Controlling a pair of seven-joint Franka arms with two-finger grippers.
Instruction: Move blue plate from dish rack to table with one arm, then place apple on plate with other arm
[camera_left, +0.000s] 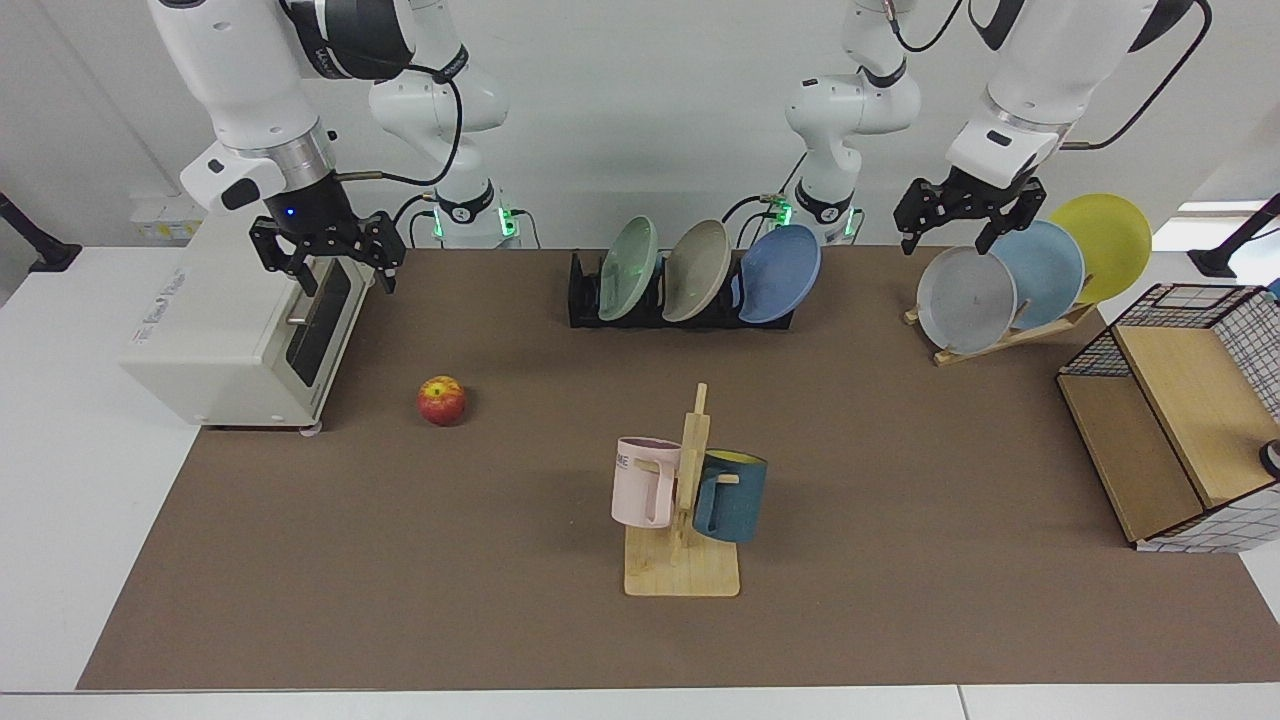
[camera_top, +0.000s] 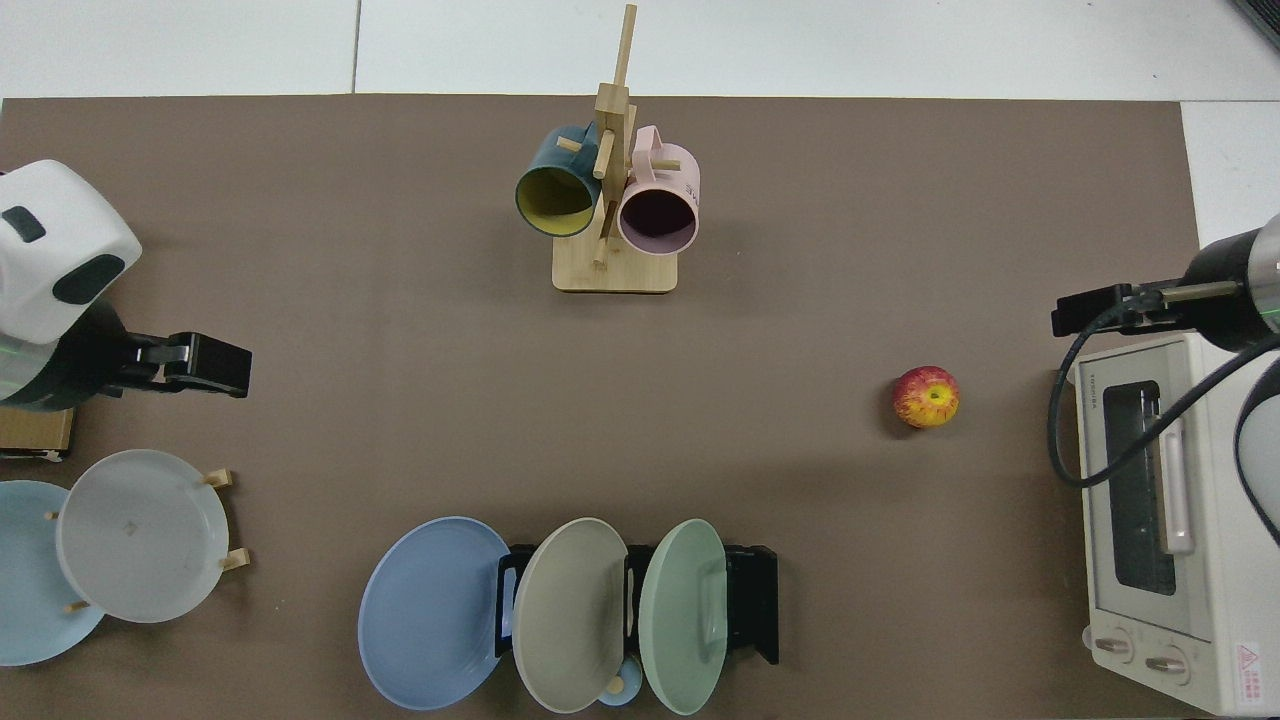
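The blue plate (camera_left: 780, 273) leans in the dish rack (camera_left: 680, 300), at the end of the rack nearest the wooden stand (camera_left: 1010, 335). Two more plates, a beige plate (camera_left: 697, 270) and a green plate (camera_left: 628, 268), lean in the rack beside it. The rack sits on the table (camera_left: 400, 560). The apple (camera_left: 441, 400) lies on the table, far from the rack and near the oven (camera_left: 250, 340). The mug tree (camera_left: 690, 500) stands in front of the rack, toward the middle of the table. The left gripper (camera_left: 968, 243) hangs in the air above the stand, a good way from the rack, with its fingers apart and nothing in them. The right gripper (camera_left: 345, 282) hangs over the oven, far from the rack, and its fingers are apart too.
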